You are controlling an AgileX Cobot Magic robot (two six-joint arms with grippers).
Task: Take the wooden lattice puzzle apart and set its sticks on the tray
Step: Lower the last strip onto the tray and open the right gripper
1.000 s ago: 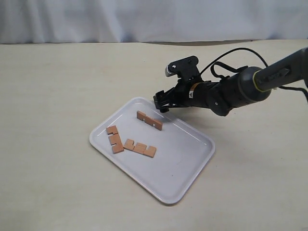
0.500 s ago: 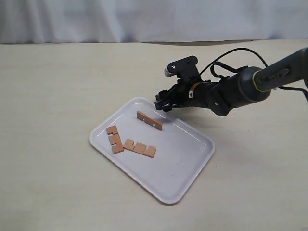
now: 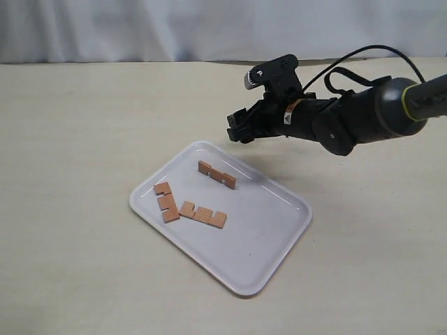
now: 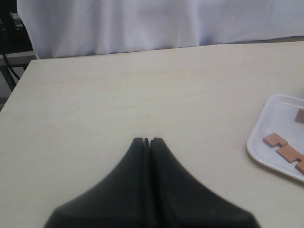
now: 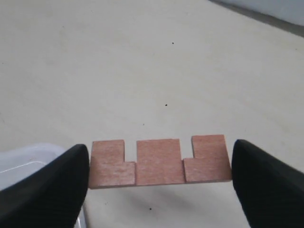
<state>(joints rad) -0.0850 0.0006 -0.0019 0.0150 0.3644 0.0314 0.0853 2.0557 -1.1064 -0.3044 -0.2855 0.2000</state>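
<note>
Pretty bare setup tbh: a wide, flat pale beige tabletop (image 3: 77, 125) with faint wood grain fills nearly everything. A wrinkly white fabric curtain (image 3: 140, 28) hangs along its far edge at 12 o'clock. The left wrist view also catches some dark gear (image 4: 7, 33) past the table's corner, too murky to identify.

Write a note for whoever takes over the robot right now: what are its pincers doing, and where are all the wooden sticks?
Left pincer: shut, empty, over the table, away from the tray.
Right pincer: shut on the last stick, up above the table just past the tray's far edge.
Done: the puzzle is apart; three sticks lie on the tray.
Left: carry the last stick over the tray and set it down.
</note>
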